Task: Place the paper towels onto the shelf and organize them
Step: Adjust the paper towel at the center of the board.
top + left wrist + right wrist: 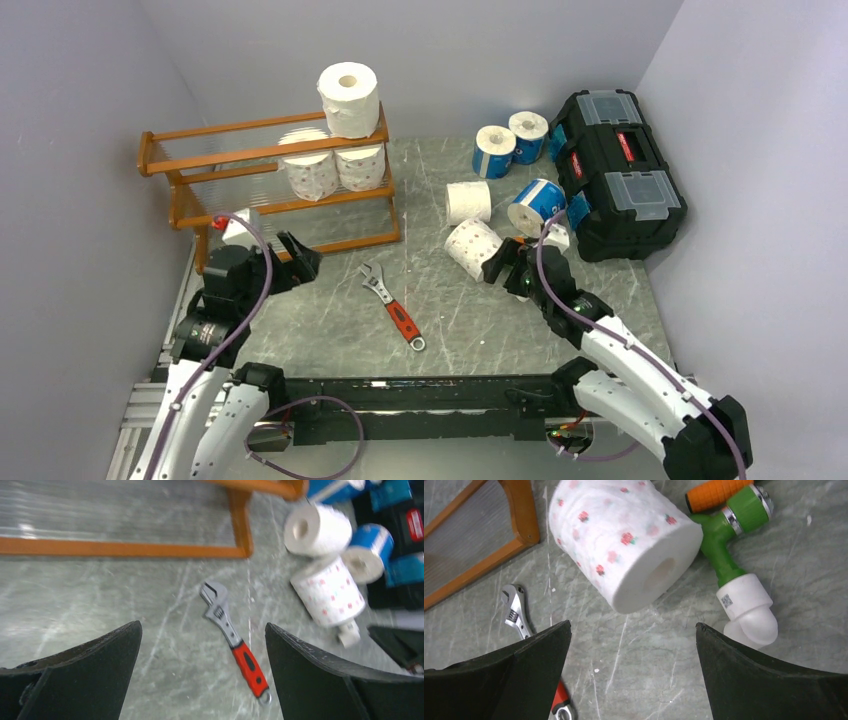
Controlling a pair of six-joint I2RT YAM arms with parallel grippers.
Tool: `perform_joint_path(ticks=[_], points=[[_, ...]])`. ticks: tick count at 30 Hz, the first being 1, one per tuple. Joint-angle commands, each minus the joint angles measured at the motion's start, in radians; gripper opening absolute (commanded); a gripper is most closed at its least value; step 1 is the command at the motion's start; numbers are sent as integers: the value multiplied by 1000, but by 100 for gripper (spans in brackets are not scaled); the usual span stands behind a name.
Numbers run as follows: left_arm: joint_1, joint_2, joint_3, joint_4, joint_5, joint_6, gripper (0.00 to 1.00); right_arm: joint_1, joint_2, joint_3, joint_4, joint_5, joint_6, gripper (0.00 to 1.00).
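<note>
- Right claw [634,630]: spread wide, nothing in it; hangs just short of the printed roll [624,540].
- Left claw [202,630]: also spread, empty; hangs high near the front of the shelf [270,180], over bare surface [330,330] with the wrench [232,635] ahead.
- Paper towels on the shelf: one top roll [349,98] upright at the right end of the top tier, and a middle pair [310,170] side by side one tier down.
- Loose on the surface, right of the shelf: printed roll on its side, plain white roll [468,202] just behind it, blue-wrapped roll [537,205] near the toolbox [615,170], two back blue rolls [494,150] by the rear wall.
- Printed roll: core end turned toward the right wrist camera, right next to a green-and-orange nozzle [729,540]; cannot tell if touching.
- Probably light, soft and squashy; paper grips well, so little slip risk, but likely dents or loosens under a hard pinch.
- Best taken across the round body at mid-length, one finger on each side, with a gentle squeeze.
- Alternative: one finger into the hollow core, the other on the outer wall.
- Likely rolls off if nudged off-centre; mind the nozzle when closing.
</note>
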Motion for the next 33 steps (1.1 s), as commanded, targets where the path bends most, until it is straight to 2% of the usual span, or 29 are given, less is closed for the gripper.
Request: perform_joint_path(ticks=[1,3,8,16,21,33], points=[[-2,-36,-87,107,290,62,98,-70,-43,-76,133,-135,95,96],[-4,-46,-116,121,356,68,97,-105,-69,-121,193,-183,121,96],[-17,-93,-221,197,399,13,95,-179,-58,-192,352,-279,161,92],[-26,-174,-335,265,372,-84,92,-250,12,-271,643,-415,235,87],[-27,-211,-376,283,344,-116,91,-255,98,-256,676,-430,250,85],[-27,-155,-380,318,340,-119,90,-260,237,-228,757,-431,261,82]])
